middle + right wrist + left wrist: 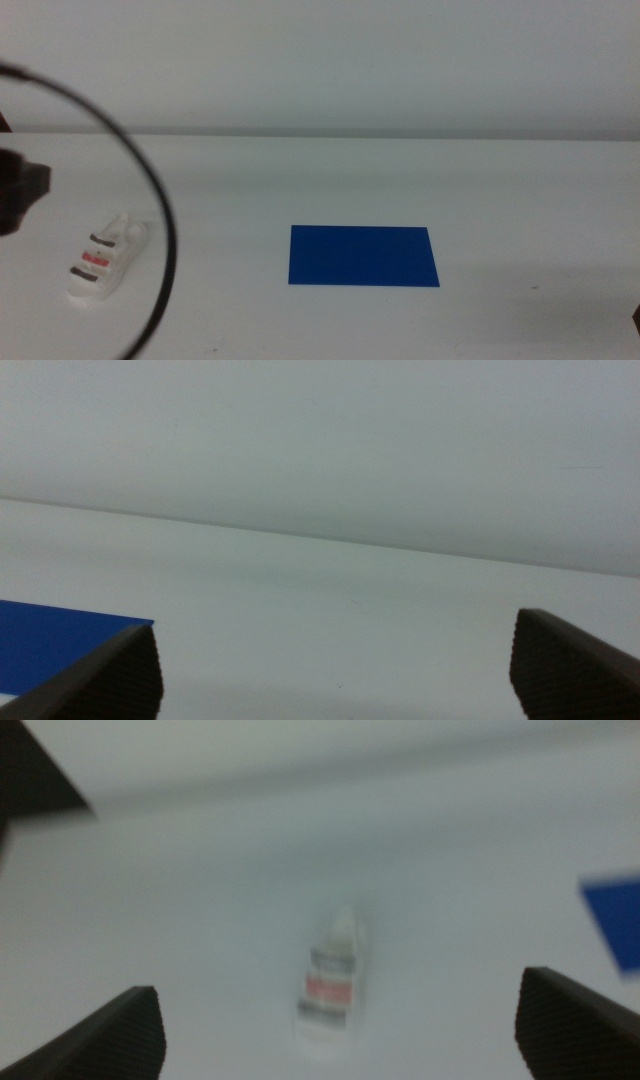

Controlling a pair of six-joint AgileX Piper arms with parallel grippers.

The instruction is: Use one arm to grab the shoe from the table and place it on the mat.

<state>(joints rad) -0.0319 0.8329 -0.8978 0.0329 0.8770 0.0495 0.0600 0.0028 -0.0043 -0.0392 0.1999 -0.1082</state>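
**Left gripper spread above the shoe, shoe on the table away from the mat**

On my left wrist feed the left gripper [340,1025] has its two dark jaws spread wide apart, nothing between them but air. The shoe [333,982] sits in the gap as I look down past them, blurred, its white sole lying on the table [200,900] and its bands readable only as dark, red, dark. I cannot tell how far above it the jaws hang. A corner of the blue mat [615,920] shows off to one side of that feed, well apart from the shoe.

From the middle camera I see the left arm [18,185] coming in at the left edge as a dark blur, with its black cable loop [160,220] curving down in front of the shoe [105,258]. The shoe lies on the left part of the table [500,170], flat on its sole with the straps up. The mat [363,256] lies flat near the centre, to the right of the shoe with bare white surface between them.

My right wrist feed shows the right gripper [340,665] also with jaws wide apart and holding nothing, over bare table [350,590], with one corner of the mat [50,640] near one jaw. That arm is just a sliver at the right edge of the middle view.
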